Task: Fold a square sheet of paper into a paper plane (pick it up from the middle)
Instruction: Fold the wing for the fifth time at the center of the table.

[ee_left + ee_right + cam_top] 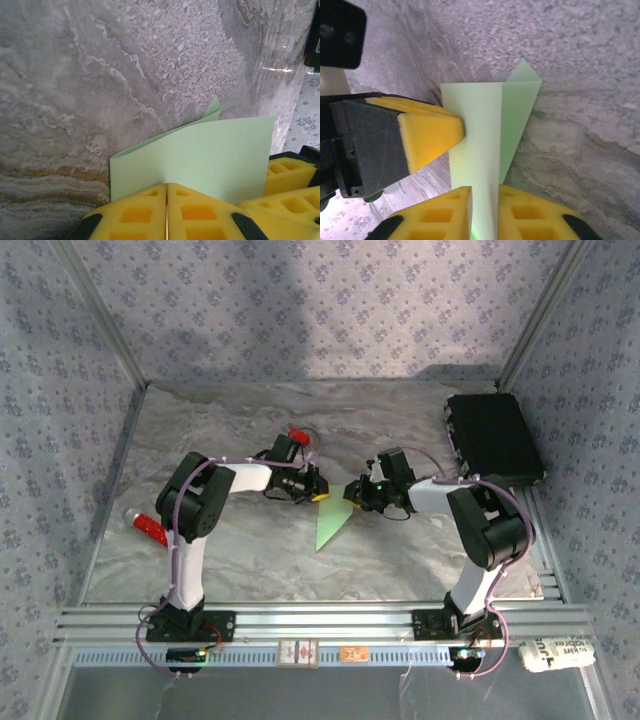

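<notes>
Folded square sheet of paper [333,523] hangs btwn the arms over mid table [250,560], prob. light, floppy & easily torn, so pinch near the crease; left claw [166,187] clamped on its edge, right claw [485,189] straddles it, grip unclear.

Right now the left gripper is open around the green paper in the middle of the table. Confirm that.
Not open: the left gripper is shut on the green paper, jaws pressed together with the sheet sticking out past them, as the left wrist view shows. The rest stands.
</notes>
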`<state>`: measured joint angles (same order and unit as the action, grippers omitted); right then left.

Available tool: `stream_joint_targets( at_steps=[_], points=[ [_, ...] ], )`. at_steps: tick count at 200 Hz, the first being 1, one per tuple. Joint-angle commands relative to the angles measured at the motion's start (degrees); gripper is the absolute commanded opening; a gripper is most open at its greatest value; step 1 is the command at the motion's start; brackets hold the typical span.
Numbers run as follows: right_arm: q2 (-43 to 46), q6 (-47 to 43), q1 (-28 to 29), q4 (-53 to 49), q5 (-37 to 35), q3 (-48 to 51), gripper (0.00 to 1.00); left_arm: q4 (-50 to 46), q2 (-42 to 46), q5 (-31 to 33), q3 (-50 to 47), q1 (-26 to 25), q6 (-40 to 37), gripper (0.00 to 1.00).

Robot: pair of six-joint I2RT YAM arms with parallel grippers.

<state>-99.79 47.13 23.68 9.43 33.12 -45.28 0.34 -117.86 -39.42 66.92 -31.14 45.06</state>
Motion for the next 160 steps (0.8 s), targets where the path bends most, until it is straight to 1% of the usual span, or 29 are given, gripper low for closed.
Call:
stream_joint_targets(
  at_steps=[1,11,37,49,67,92,122,160],
  points=[
    [-1.2,-1.2,-0.6,-1.4,1.0,-0.8,0.12,-3.1,1.6,0.6,-2.1,0.0,0.5,0.1],
    [-1.1,-0.4,-0.6,-1.2,0.2,-0.4,0.09,-2.8,2.7,0.1,-2.1,-0.1,0.7,0.12],
    [0.0,3.3,-0.6,2.1,-1.7,1.6,0.05,-3.5,5.4,0.2,-1.4,-0.2,0.6,0.18],
    [0.5,5.2,-0.6,3.2,-2.7,2.4,0.03,-3.7,6.1,0.2,-1.2,-0.2,0.7,0.19],
    [1.1,7.8,-0.3,4.1,-4.2,3.1,0.02,-3.9,6.2,-0.1,-1.2,-0.4,0.9,0.19],
    [2.5,11.5,0.3,5.7,-6.7,4.8,0.02,-3.5,6.1,-0.5,-1.7,-0.9,1.4,0.16],
    [4.5,14.0,1.4,6.5,-8.9,6.3,0.03,-3.5,4.9,-0.6,-2.0,-1.4,1.8,0.13],
    [5.3,14.3,2.1,6.5,-8.1,6.3,0.06,-3.2,2.5,-1.4,-1.9,-1.9,1.9,0.11]
  ],
)
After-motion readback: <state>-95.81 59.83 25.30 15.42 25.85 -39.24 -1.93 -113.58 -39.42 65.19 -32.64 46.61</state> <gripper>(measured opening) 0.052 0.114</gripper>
